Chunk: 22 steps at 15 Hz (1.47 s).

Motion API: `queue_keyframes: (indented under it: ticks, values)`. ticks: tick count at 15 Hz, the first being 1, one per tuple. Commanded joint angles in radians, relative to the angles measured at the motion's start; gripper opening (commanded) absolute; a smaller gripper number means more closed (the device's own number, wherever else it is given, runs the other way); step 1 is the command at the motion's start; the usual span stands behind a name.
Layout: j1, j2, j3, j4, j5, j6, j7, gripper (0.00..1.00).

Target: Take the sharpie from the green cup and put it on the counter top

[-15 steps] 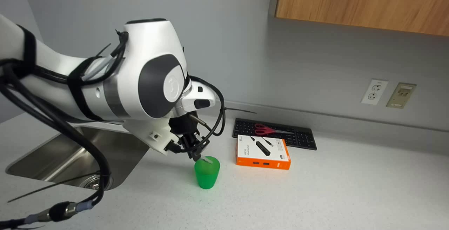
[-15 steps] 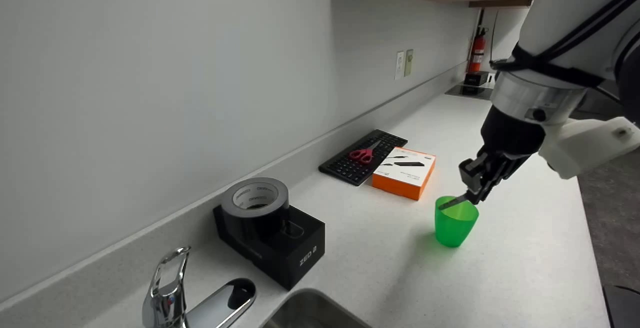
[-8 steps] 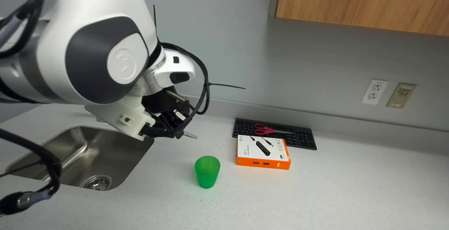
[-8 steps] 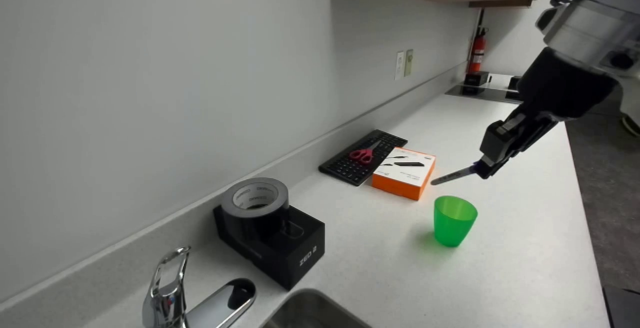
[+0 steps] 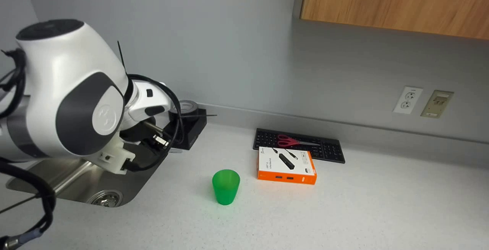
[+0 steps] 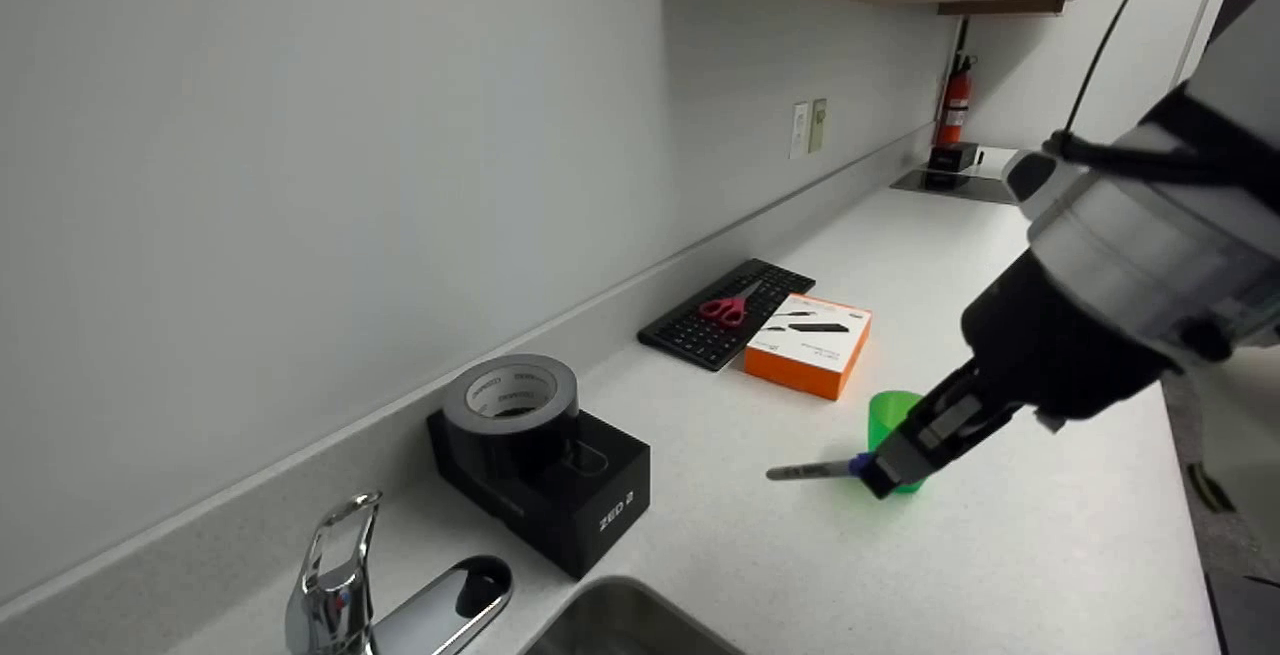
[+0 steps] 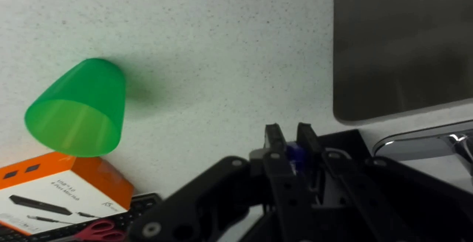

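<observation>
My gripper is shut on the sharpie, a grey marker with a blue part at the fingers. The sharpie points sideways, nearly level, above the white counter top. In the wrist view, the blue part of the sharpie shows between the fingers of the gripper. In an exterior view the fingers are mostly hidden behind cables. The green cup stands upright on the counter, apart from the gripper; no pen shows in it. It also shows in the wrist view and partly behind the gripper.
A sink lies beneath and beside the arm. A black box with a tape roll stands near the faucet. An orange-white box, a black keyboard and red scissors lie toward the wall.
The gripper lifted the sharpie out of the green cup, then moved away toward the sink side and came lower. The sharpie is now closer to level. The cup stays in place.
</observation>
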Motion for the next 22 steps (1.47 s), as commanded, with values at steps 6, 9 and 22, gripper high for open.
queue_keyframes:
  ticks: [6,9,22]
  values:
    - [-0.299,0.214,0.163,0.056,-0.365,0.064,0.207,0.04]
    - [-0.326,0.301,0.162,0.111,-0.434,-0.006,0.234,0.47]
    - [-0.302,0.409,0.140,0.179,-0.391,-0.035,0.189,1.00]
